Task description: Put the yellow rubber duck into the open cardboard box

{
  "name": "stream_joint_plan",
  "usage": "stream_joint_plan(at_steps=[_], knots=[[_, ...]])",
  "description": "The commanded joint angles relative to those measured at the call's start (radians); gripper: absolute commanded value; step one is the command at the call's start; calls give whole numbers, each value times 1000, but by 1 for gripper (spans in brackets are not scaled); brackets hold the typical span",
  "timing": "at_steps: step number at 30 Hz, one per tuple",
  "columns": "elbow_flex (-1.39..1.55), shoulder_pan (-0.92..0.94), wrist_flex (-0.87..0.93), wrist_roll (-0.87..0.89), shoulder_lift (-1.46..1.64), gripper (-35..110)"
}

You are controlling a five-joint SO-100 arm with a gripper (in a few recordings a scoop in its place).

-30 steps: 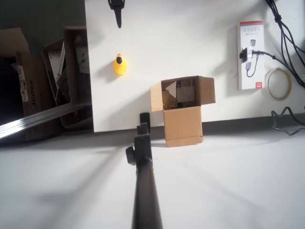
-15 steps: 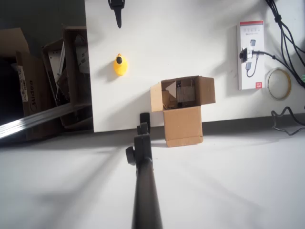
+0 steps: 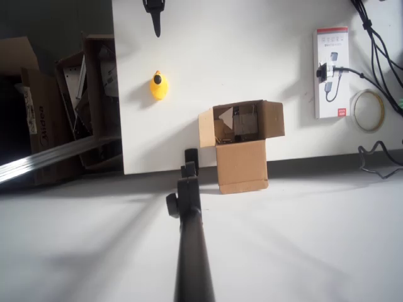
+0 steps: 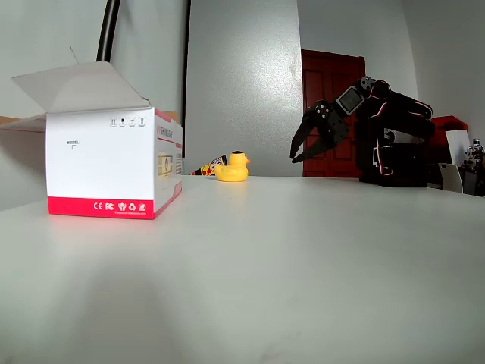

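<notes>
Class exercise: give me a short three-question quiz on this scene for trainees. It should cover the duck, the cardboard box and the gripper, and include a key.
1. True or false: the yellow rubber duck already lies inside the open cardboard box.
2. Choose one. In the fixed view, the gripper is: A) shut on the duck; B) shut, held above the table, apart from the duck; C) resting inside the box.
3. Fill the gap: in the overhead view, the roll of tape lies to the ___ of the white and red carton.

Key: 1 false, the duck sits on the table outside the box. 2 B. 3 right.
</notes>
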Motion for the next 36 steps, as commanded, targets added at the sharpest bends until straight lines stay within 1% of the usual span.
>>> stream_joint_plan(at_steps=[1, 10, 15, 18, 23, 29, 36], knots=[[14, -26, 5, -17, 6, 0], [14, -26, 5, -17, 6, -1], [14, -32, 5, -18, 6, 3], [14, -29, 5, -14, 6, -1], [-8, 0, 29, -21, 6, -1], [-179, 41, 74, -60, -29, 0], [-543, 75, 132, -49, -420, -1]])
